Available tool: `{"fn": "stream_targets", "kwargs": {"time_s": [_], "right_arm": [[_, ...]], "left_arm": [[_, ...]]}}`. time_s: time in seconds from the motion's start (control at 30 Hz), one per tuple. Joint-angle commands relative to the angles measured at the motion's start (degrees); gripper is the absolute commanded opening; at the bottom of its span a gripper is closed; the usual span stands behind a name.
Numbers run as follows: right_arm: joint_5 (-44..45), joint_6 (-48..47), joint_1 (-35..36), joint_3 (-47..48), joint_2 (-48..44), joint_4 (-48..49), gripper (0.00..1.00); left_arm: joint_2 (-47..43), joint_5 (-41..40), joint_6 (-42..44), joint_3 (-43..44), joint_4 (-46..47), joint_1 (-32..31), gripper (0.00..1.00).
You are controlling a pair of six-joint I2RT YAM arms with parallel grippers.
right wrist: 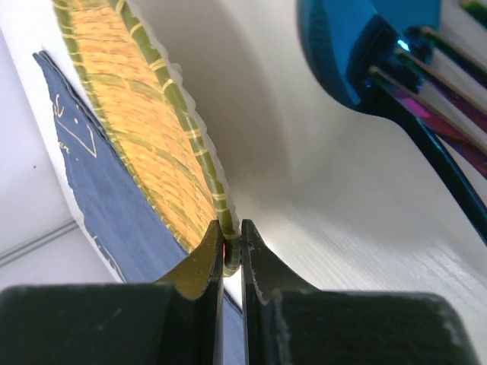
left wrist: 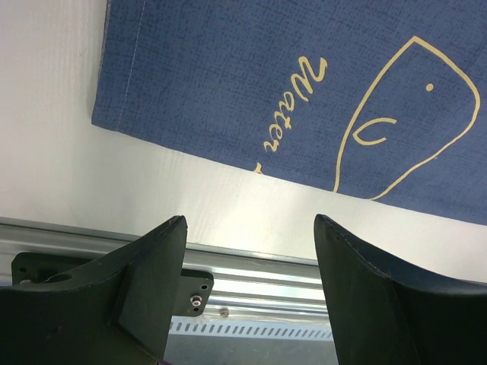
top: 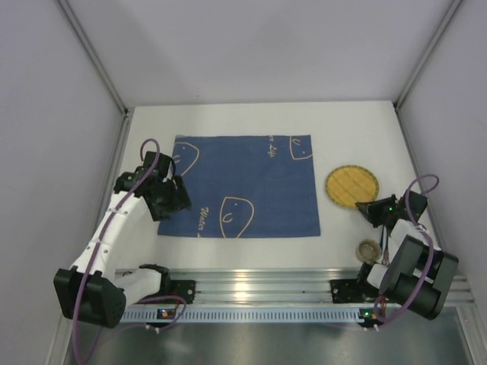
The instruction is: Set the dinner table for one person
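Your right tool [right wrist: 230, 247] is pinched narrow on the near-right rim of the woven disc [top: 352, 186], which lies by the right edge of the bench [top: 251, 118]. From the tool the disc spreads toward the far left (being round, it has no long axis). The blue cloth mat [top: 243, 186] lies just beyond, apart from it, so I judge any carry runs leftward. Your left tool [left wrist: 249, 222] hangs wide over the mat's near-left corner, holding nothing. The mat reads "Water"; a second word near its far edge is too small to read.
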Motion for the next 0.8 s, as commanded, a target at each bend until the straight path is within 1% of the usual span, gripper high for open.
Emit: {"fn": "stream_targets", "kwargs": {"time_s": [0.0, 0.07, 0.2, 0.27, 0.3, 0.43, 0.63, 0.67, 0.73, 0.77], "right_arm": [[8.09, -6.10, -0.30, 3.20, -2.77, -10.41, 0.00], [8.35, -7.08, -0.04, 6.62, -3.93, -14.70, 0.00], [7.65, -5.25, 0.49, 10.93, -5.42, -19.20, 0.00], [6.77, -4.80, 1.45, 13.30, -4.73, -20.70, 0.00], [6.94, -4.88, 1.90, 16.62, -4.29, -21.66, 0.00], [6.16, -4.53, 3.83, 24.99, -2.71, -24.39, 0.00], [7.82, -2.33, 12.17, 38.00, -1.56, -26.59, 0.00], [8.00, -1.90, 14.71, 39.49, -0.78, -26.94, 0.00], [8.00, -1.72, 17.44, 43.62, 0.28, -27.47, 0.00], [7.83, -1.37, 20.33, 44.85, 1.59, -27.65, 0.00]], "left_arm": [[-1.67, -0.61, -0.54, 0.41, -1.77, -0.31, 0.73], [-1.93, -0.70, -0.80, 0.06, -1.59, -0.40, 0.73], [-2.28, -0.61, -0.89, 0.49, -1.33, -0.58, 0.73], [-1.85, -0.78, -0.54, 1.46, -1.24, -0.66, 0.73], [-1.67, -0.79, -0.36, 1.99, -1.33, -0.66, 0.73], [0.17, -0.87, 0.78, 5.06, -1.24, -0.66, 0.73], [2.81, -0.35, 0.87, 7.70, -0.54, -1.01, 0.73], [2.90, -0.26, 0.96, 7.96, -0.62, -1.10, 0.73], [2.90, -0.43, 0.96, 8.23, -0.54, -1.19, 0.73], [2.90, -0.43, 0.96, 8.32, -0.54, -1.19, 0.73]]}}
